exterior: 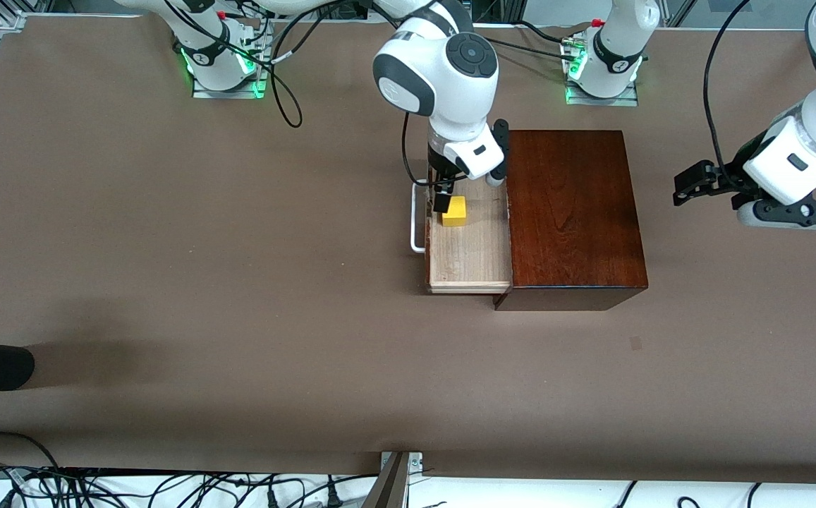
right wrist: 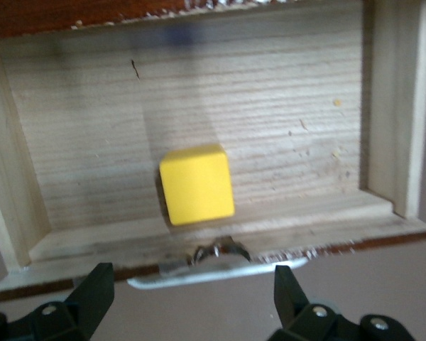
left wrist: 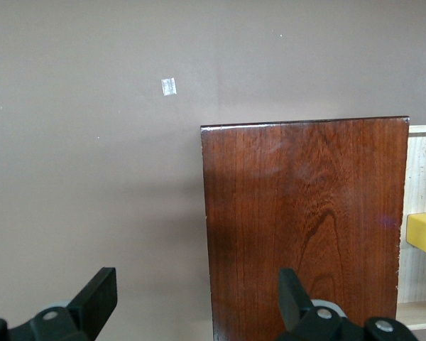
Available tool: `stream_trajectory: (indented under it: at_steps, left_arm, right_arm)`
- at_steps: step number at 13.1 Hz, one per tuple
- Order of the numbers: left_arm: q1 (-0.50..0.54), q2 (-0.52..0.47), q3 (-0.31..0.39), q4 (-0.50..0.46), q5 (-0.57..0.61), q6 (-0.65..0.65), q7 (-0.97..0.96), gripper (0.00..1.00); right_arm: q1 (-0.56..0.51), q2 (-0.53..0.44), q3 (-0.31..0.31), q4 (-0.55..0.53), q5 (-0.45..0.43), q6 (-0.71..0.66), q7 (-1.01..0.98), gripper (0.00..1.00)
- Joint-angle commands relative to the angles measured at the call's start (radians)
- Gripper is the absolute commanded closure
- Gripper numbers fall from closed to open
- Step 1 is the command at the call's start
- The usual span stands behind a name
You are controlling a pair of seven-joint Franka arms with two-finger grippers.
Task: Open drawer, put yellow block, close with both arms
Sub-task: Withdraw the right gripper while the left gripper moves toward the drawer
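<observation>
One yellow block (right wrist: 197, 185) in drawer (right wrist: 383, 114); handle (right wrist: 213, 270) visible.

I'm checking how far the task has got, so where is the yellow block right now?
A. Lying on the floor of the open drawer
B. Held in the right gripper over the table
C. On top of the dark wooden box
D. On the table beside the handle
A: the yellow block rests on the pale floor of the pulled-out drawer, with the open right gripper above it and not gripping it.
</observation>
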Motion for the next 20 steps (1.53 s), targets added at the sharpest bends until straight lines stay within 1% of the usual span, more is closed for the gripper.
stream_trajectory:
  at_steps: [1, 3, 6, 8, 9, 10, 12, 14, 15, 17, 19, 20]
  left_arm:
    - [-0.01, 0.029, -0.013, 0.05, 0.004, -0.003, 0.015, 0.0]
    - [-0.024, 0.032, -0.015, 0.05, -0.005, -0.003, 0.016, 0.0]
    - [-0.039, 0.066, -0.015, 0.057, -0.009, 0.021, 0.016, 0.0]
    - [-0.066, 0.077, -0.016, 0.057, -0.015, 0.032, 0.013, 0.0]
    - [-0.08, 0.083, -0.016, 0.057, -0.006, 0.031, 0.003, 0.0]
    - [-0.09, 0.091, -0.019, 0.057, -0.001, 0.031, 0.004, 0.0]
    - [-0.088, 0.107, -0.019, 0.057, 0.001, 0.031, 0.015, 0.0]
    - [-0.091, 0.126, -0.018, 0.059, 0.004, 0.034, 0.015, 0.0]
    - [-0.091, 0.126, -0.018, 0.059, 0.004, 0.034, 0.015, 0.0]
    - [-0.08, 0.124, -0.019, 0.06, -0.013, 0.029, 0.019, 0.0]
    - [-0.114, 0.126, -0.021, 0.062, -0.013, 0.023, -0.016, 0.0]
    - [-0.158, 0.132, -0.021, 0.072, -0.013, 0.02, -0.087, 0.0]
  right_arm:
    - [-0.094, -0.064, 0.006, 0.006, 0.055, -0.081, 0.006, 0.0]
    - [-0.166, -0.105, 0.007, 0.006, 0.068, -0.124, 0.006, 0.0]
    - [-0.284, -0.154, 0.002, 0.006, 0.121, -0.19, 0.006, 0.0]
    - [-0.364, -0.202, 0.004, 0.004, 0.125, -0.23, 0.008, 0.0]
    - [-0.404, -0.247, 0.002, -0.006, 0.126, -0.238, 0.012, 0.0]
    - [-0.432, -0.29, -0.005, -0.04, 0.125, -0.236, 0.035, 0.0]
    - [-0.467, -0.396, -0.042, -0.15, 0.132, -0.224, 0.151, 0.0]
    - [-0.502, -0.47, -0.077, -0.207, 0.161, -0.224, 0.285, 0.0]
    - [-0.512, -0.493, -0.109, -0.221, 0.189, -0.225, 0.322, 0.0]
    - [-0.527, -0.538, -0.204, -0.262, 0.261, -0.224, 0.368, 0.0]
    - [-0.559, -0.564, -0.263, -0.308, 0.292, -0.224, 0.391, 0.0]
    - [-0.561, -0.579, -0.293, -0.342, 0.302, -0.215, 0.397, 0.0]
